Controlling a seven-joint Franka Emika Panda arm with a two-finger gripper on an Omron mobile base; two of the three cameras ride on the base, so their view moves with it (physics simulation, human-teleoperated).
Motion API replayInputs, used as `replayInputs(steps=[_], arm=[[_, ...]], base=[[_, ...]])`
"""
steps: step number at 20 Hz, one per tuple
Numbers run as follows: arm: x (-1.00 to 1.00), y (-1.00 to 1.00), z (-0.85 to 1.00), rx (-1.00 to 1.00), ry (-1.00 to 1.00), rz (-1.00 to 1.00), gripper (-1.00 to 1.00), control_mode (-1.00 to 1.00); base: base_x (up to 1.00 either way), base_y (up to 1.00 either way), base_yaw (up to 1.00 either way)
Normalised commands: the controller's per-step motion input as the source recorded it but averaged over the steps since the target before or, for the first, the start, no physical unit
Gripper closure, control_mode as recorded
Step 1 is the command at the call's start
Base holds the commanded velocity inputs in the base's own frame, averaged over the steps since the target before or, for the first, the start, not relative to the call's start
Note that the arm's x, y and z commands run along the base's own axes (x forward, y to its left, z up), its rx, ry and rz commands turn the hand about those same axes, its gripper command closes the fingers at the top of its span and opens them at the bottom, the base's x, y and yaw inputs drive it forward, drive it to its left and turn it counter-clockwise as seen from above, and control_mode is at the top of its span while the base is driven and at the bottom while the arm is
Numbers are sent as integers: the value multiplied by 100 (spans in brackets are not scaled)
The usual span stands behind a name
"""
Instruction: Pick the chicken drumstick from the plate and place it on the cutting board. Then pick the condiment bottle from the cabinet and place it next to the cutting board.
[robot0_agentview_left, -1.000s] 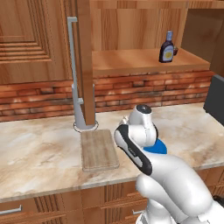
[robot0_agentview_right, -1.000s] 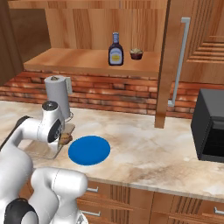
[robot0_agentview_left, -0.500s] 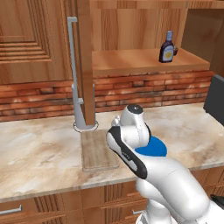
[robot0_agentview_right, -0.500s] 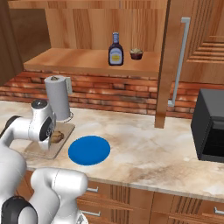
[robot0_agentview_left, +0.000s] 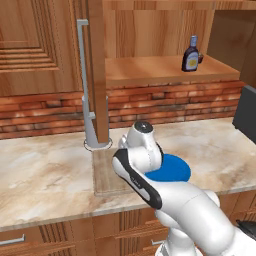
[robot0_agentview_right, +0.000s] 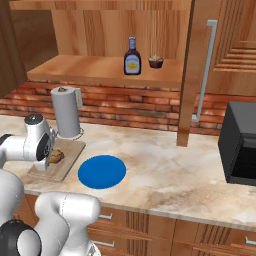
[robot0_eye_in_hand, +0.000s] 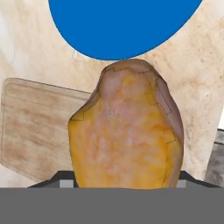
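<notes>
marble counter: fingers (robot0_eye_in_hand: 124, 186) grip chicken drumstick (robot0_eye_in_hand: 127, 131) (above cutting board (robot0_eye_in_hand: 35, 127)).

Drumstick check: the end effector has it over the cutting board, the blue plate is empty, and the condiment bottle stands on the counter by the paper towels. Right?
Not quite. The condiment bottle stands on the cabinet shelf, as the right base view shows. The rest holds: the drumstick is in the end effector over the cutting board, and the blue plate is empty.

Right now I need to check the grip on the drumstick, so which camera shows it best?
The hand view: the drumstick fills the middle, close up, held in the end effector. The right base view shows it small, over the cutting board. In the left base view the arm covers it.
</notes>
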Motion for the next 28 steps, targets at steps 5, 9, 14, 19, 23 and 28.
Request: replayInputs(steps=[5, 9, 14, 19, 23, 28], arm=[[0, 18, -5, 2, 0, 0, 100, -100], [0, 0, -13, 1, 0, 0, 100, -100], [1, 0, -13, 0, 0, 0, 100, -100], [7, 4, -13, 0, 0, 0, 100, -100], [10, 9, -12, 0, 0, 0, 100, -100], [10, 8, -9, 0, 0, 0, 100, -100]], base=[[0, 0, 0], [0, 0, 0], [0, 0, 0], [0, 0, 0], [0, 0, 0], [0, 0, 0]])
